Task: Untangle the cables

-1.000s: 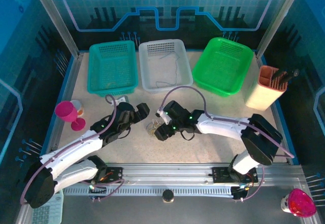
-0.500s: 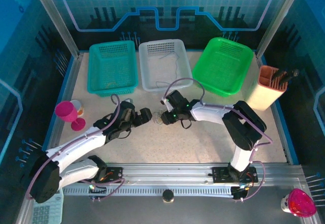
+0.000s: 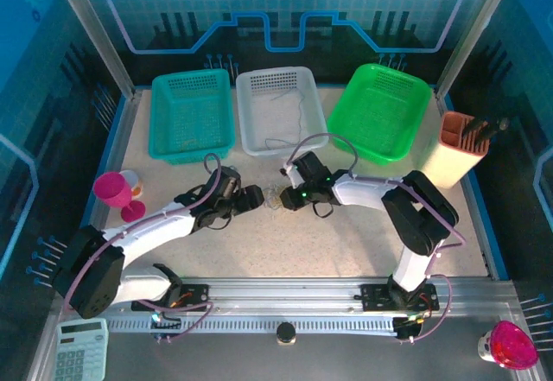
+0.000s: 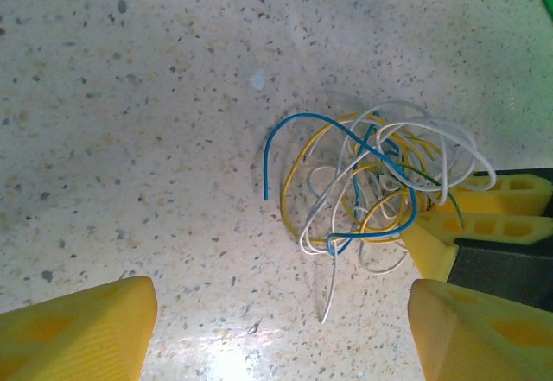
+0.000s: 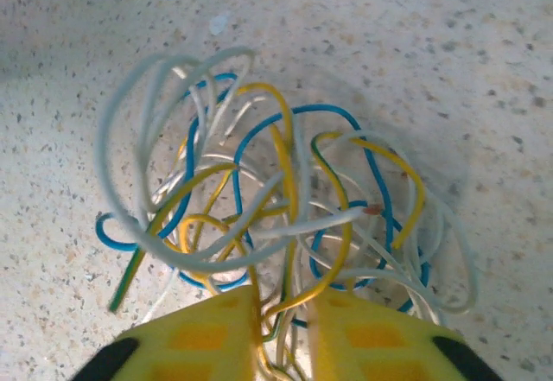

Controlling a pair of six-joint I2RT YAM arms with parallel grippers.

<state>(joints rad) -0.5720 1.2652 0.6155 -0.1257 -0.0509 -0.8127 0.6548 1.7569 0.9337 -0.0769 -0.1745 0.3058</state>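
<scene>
Item: cables (image 4: 371, 182), one small tangle of blue, yellow and white strands.
Location: on the bare table (image 3: 346, 243), mid-way between my two grippers.
Left gripper (image 4: 281, 312): jaws wide, empty, just short of the tangle.
Right gripper (image 5: 281, 307): jaws narrow, with a few yellow and white strands pinched at the clump's edge.
Handling: likely very light, limp and springy, and the loops should snag on each other. I judge a free end the best hold.
Orientation: a roundish clump with no clear long axis. A white tail trails toward my left gripper, and a blue end juts out beside it.
</scene>
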